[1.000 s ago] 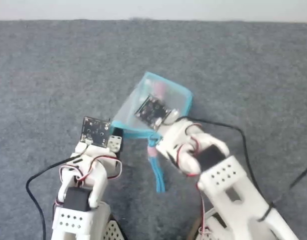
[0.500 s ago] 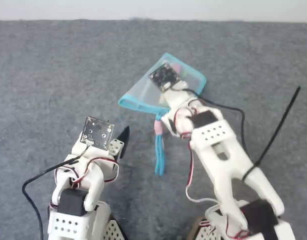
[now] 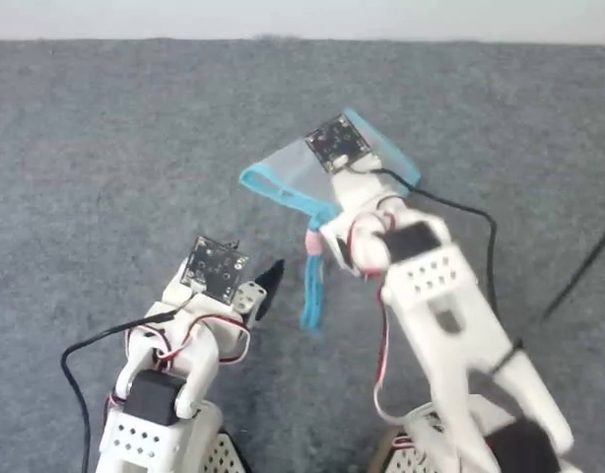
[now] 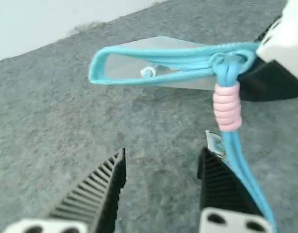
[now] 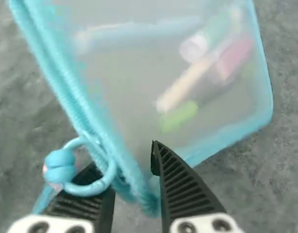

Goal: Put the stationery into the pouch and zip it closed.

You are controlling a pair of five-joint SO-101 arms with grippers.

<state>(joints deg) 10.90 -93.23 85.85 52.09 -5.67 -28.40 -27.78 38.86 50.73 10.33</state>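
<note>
My right gripper [image 5: 133, 167] clamps the zip edge of the translucent blue-edged pouch [image 5: 139, 73]; my left gripper [image 4: 161, 162], released, has advanced nearer.

— Grey, felt-like table top [image 3: 105, 148] right across, running back to a pale wall [image 3: 302, 18] at the far edge.
— And on it, just past the middle, the pouch [image 3: 288, 175]: clear, blue trim, tipped so its zipper edge stands raised.
— Its blue cord [image 3: 312, 296] trails from the near corner down to the felt, pink bead [image 3: 313, 242] up top.
— Near side, a black cable [image 3: 66, 370] loops over the surface.
</note>
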